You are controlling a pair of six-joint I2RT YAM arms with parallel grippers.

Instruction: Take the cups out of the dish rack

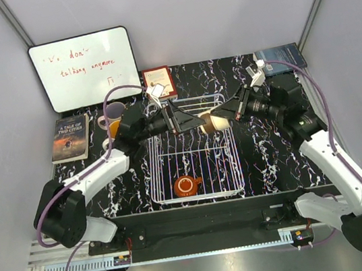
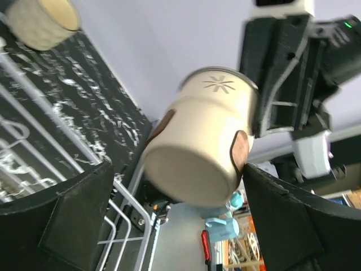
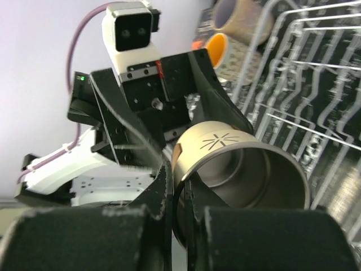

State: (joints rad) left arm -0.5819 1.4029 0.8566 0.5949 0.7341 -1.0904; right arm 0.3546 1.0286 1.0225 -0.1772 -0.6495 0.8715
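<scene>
Beyond the dish rack [image 1: 192, 164], a whiteboard [image 1: 84, 68] stands on the marbled table [image 1: 266, 157].

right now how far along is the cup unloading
Done: two cups seem to stand on the table left of the dish rack, partly behind the left arm. In hand: the right gripper pinches the cream cup above the rack, the open left gripper flanking it. Left: the orange-red cup in the rack.

Dish rack [image 1: 196, 167] sits centre of the table [image 1: 273, 156]; near mug [image 1: 187, 185] inside its front end; raised mug [image 1: 213, 124] above its far end, between left gripper [image 1: 198, 120] and right gripper [image 1: 224, 113]; mug cluster [image 1: 115, 126] left of the rack, book [image 1: 70, 137] further left.
</scene>
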